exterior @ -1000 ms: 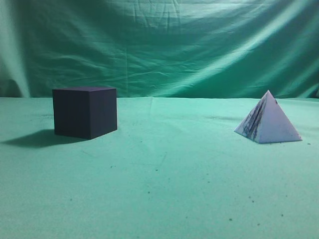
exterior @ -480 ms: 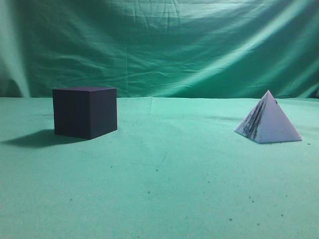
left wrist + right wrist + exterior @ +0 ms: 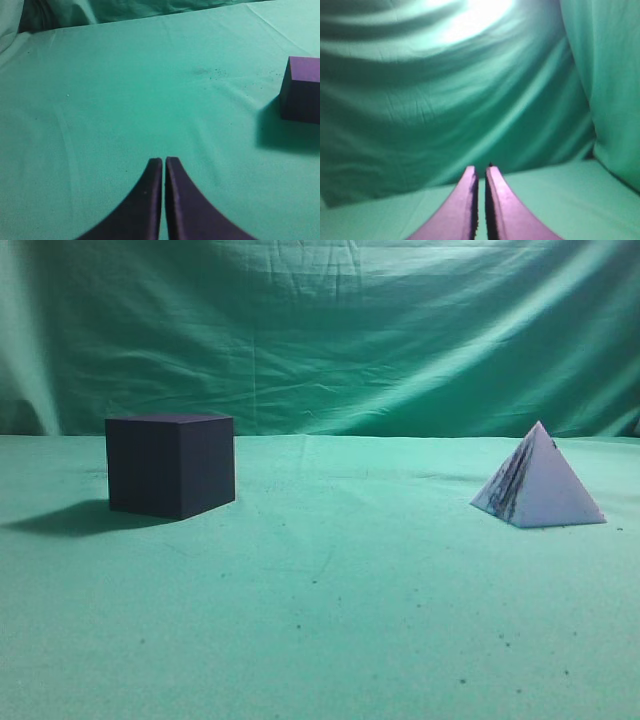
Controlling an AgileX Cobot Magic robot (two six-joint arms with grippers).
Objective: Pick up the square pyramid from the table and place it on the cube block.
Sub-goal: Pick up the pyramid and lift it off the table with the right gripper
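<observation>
Presently: square pyramid (image 3: 540, 483) upright on table (image 3: 330, 640), right side, well apart from cube block (image 3: 170, 465). Left gripper (image 3: 164, 162) and right gripper (image 3: 480, 171): jaws pressed together, empty. Risk: sloped faces slipping from pinch.

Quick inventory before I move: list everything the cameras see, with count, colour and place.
cube: 1, dark navy-black, left on the table, resting flat
pyramid: 1, pale lavender with dark streaks on one face, right on the table, upright, apart from the cube
table: 1, green cloth with small dark specks, under both blocks
backdrop: 1, wrinkled green cloth, behind the table
left claw: 1, dark, shut, empty, cube ahead to its right
right claw: 1, dark, shut, empty, facing the backdrop
</observation>
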